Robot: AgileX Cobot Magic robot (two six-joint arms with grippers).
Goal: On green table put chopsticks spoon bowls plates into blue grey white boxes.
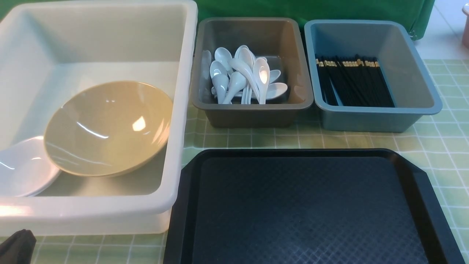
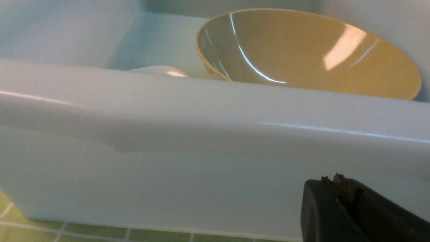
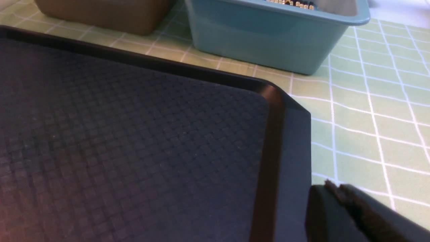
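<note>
The large white box (image 1: 110, 214) at the left holds a tilted tan bowl (image 1: 106, 128) resting on a small white bowl (image 1: 22, 167). Several white spoons (image 1: 243, 77) are piled in the grey box (image 1: 253, 113). Black chopsticks (image 1: 351, 82) lie in the blue box (image 1: 377, 119). My left gripper (image 2: 336, 179) is shut and empty, low beside the white box's near wall (image 2: 201, 188); the tan bowl (image 2: 302, 53) shows over the rim. My right gripper (image 3: 336, 188) is shut and empty, by the tray's corner over the green table (image 3: 369, 134). No plates show.
A black textured tray (image 1: 304, 209) with nothing on it fills the front middle, its raised rim (image 3: 272, 141) close to my right gripper. A dark green cloth (image 1: 311, 9) hangs behind the boxes. A dark part of my left arm (image 1: 16, 247) shows at the front-left corner.
</note>
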